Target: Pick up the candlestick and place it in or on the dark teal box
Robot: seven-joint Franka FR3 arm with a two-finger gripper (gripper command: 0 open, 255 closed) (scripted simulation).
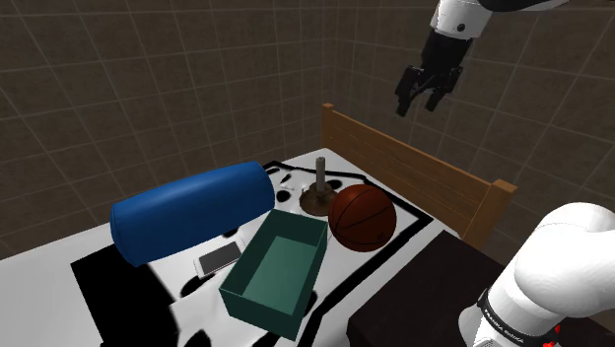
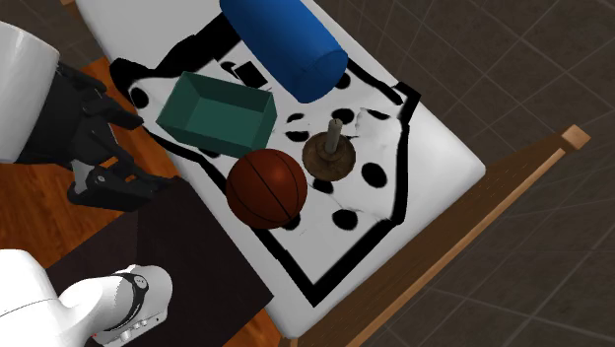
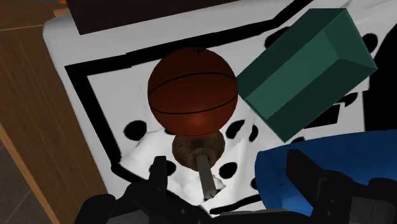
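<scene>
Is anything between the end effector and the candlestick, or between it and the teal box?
Nothing visible. The end effector hangs in open air above the candlestick; the basketball sits beside the route to the box.

The short brown candlestick (image 1: 317, 193) has a mottled, dull round base that looks tarnished, and a plain grey matt stem. The orange-brown basketball (image 1: 362, 219) carries a soft sheen between thin black seams. The dark teal open box (image 1: 258, 304) is smooth and matt; its material cannot be told. The big blue cylinder cushion (image 1: 192, 212) looks smooth, with a faint gloss. The white cloth cover with black spots (image 3: 121, 89) is matt and rumples into folds in several places. The light wooden bed frame (image 1: 414, 168) shows grain. The all-black gripper (image 1: 419, 106) is matt.
</scene>
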